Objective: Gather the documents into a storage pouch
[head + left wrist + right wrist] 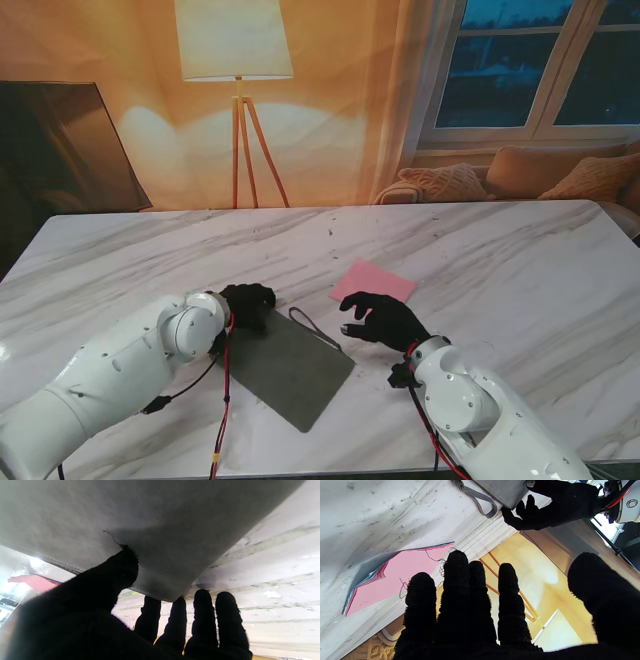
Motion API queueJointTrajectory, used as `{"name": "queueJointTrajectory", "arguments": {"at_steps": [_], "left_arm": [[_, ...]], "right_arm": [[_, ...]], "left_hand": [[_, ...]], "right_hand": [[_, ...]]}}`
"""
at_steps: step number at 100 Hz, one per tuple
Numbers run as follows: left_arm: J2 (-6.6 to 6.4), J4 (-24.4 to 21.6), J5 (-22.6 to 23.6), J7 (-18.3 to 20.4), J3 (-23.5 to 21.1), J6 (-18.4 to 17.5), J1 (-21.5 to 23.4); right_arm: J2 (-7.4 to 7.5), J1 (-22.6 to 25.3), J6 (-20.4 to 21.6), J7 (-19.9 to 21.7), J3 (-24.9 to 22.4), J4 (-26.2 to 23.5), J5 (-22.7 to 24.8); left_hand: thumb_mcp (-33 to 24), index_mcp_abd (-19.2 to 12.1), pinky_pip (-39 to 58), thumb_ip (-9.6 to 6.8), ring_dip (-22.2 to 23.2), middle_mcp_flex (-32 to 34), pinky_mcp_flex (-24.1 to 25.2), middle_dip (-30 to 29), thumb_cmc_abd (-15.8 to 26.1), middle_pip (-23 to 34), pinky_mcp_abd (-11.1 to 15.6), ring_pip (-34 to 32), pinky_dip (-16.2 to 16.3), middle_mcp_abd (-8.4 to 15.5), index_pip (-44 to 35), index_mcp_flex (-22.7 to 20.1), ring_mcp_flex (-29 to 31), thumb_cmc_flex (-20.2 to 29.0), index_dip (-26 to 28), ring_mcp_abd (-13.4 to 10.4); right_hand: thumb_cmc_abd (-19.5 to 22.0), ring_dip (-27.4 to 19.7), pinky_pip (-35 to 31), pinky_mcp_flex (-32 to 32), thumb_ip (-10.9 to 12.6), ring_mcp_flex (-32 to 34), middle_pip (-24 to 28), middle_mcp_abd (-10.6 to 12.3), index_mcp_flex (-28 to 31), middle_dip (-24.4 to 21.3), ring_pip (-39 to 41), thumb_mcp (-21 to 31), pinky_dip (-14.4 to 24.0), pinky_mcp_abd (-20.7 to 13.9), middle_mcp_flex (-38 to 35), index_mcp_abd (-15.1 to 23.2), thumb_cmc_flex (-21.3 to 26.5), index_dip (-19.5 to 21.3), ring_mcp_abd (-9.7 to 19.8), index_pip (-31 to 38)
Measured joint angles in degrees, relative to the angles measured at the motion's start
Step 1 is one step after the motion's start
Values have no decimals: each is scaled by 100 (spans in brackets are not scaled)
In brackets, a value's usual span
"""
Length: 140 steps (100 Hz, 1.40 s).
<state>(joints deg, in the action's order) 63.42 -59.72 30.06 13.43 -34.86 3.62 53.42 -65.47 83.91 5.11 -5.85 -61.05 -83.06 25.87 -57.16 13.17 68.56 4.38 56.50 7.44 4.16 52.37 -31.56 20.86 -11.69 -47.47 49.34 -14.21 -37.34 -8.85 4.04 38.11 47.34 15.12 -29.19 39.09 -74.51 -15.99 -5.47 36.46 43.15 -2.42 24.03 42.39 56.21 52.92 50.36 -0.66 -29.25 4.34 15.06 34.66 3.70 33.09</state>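
Note:
A flat grey storage pouch point(288, 367) lies on the marble table point(520, 260) in front of me, its strap loop point(314, 327) at the far edge. My left hand point(248, 304) sits at the pouch's far left corner. The left wrist view shows the thumb point(125, 562) pressed on the pouch point(125, 510) and the fingertips point(177, 605) at the corner's edge. A pink-topped stack of documents point(372, 282) lies farther out, to the right of the pouch. My right hand point(386, 320) hovers open just nearer than the stack point(402, 580), fingers spread, holding nothing.
The table to the right of the stack is bare marble. Beyond its far edge stand a floor lamp point(238, 100), a dark panel point(60, 150) on the left, and a sofa with cushions point(540, 175) under a window. Red and black cables point(224, 400) hang along my left forearm.

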Motion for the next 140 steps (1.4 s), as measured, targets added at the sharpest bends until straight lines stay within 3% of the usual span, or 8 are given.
{"name": "queueJointTrajectory", "arguments": {"at_steps": [22, 43, 52, 61, 73, 79, 122, 140], "left_arm": [[71, 96, 0, -342, 2, 15, 67], [116, 95, 25, -572, -110, 23, 190], [138, 88, 54, -717, -190, 17, 259], [167, 72, 72, -867, -337, -40, 356], [177, 54, 35, -932, -456, -120, 426], [173, 23, 32, -933, -502, -125, 463], [35, -576, 470, -871, -1039, -218, 1016], [-42, -900, 670, -822, -1289, -274, 1261]], "right_arm": [[0, -2, -3, -4, 15, 0, 1], [-2, -12, -6, -6, 27, 11, 1], [-3, -13, -12, -8, 31, 11, -1], [-4, -14, -20, -9, 38, 12, -5], [-5, -14, -23, -9, 40, 12, -6], [-6, -14, -23, -10, 40, 12, -4], [-11, -12, -47, -27, 42, 10, -9], [-12, -12, -47, -27, 42, 9, -10]], "left_hand": [[-250, 132, 55, 13, 11, -16, -149, 51, -74, 531, -24, -307, -2, -135, -1750, 93, 71, 157, 1670, 171], [-396, 287, 99, 24, -24, 147, -357, -328, -207, 901, -111, -243, -2, -212, -2675, -374, 192, 452, 2181, 360], [-402, 333, 195, 482, -243, 436, -639, -509, -311, 1378, -220, -95, -2, -281, -2886, -863, 519, 725, 2510, 436], [-391, 337, 821, 713, -555, 1067, -1657, -754, -445, 1514, -210, 239, 241, -287, -3204, -1404, 992, 1066, 2575, 478], [-385, 338, 1533, 716, -818, 1738, -2600, -1085, -563, 1500, -26, 273, 684, -343, -3427, -1857, 1406, 1291, 2476, 486], [-385, 340, 1754, 716, -793, 1807, -2996, -1099, -577, 1478, -41, -247, 759, -358, -3485, -1955, 2299, 1334, 2439, 463], [-685, 122, 2470, 642, -136, 4416, -3766, -494, -1024, 988, -189, -1243, 766, -89, -3770, -2426, 3503, 1413, 2406, 394], [-742, 50, 2575, 649, -45, 4573, -3849, -316, -1096, 1198, -226, -1368, 772, 14, -3787, -2497, 3677, 1421, 2513, 371]], "right_hand": [[0, -9, 1, 0, 0, 0, 0, 0, 0, 0, 0, 0, -5, 0, 0, 0, 0, 0, 0, 0], [0, -9, 2, 0, 0, 0, 1, 0, 0, 0, 0, 0, -6, 0, 0, 0, 0, -1, 0, 0], [0, -9, 2, 0, 0, 0, 7, 0, 0, 0, 0, 0, -7, 1, 0, 0, 0, -1, 0, 4], [0, -9, 2, 0, 0, 0, 9, 0, 0, 0, 0, 0, -8, 1, 0, 0, 0, -1, 0, 11], [0, -9, 2, 0, 0, 0, 10, 0, 0, 0, 0, 0, -8, 1, 0, 0, 0, -1, 0, 20], [0, -9, 2, 0, 0, 0, 11, 0, 0, 0, 0, 0, -8, 1, 0, 0, 0, -1, 0, 20], [0, -58, 2, 0, 0, 0, 11, 0, 1, 0, 0, 0, -10, 1, 0, 0, 0, -1, 0, 26], [0, -64, 2, 0, 0, 0, 11, 0, 1, 0, 0, 0, -12, 1, 0, 0, 0, -1, 0, 27]]}}
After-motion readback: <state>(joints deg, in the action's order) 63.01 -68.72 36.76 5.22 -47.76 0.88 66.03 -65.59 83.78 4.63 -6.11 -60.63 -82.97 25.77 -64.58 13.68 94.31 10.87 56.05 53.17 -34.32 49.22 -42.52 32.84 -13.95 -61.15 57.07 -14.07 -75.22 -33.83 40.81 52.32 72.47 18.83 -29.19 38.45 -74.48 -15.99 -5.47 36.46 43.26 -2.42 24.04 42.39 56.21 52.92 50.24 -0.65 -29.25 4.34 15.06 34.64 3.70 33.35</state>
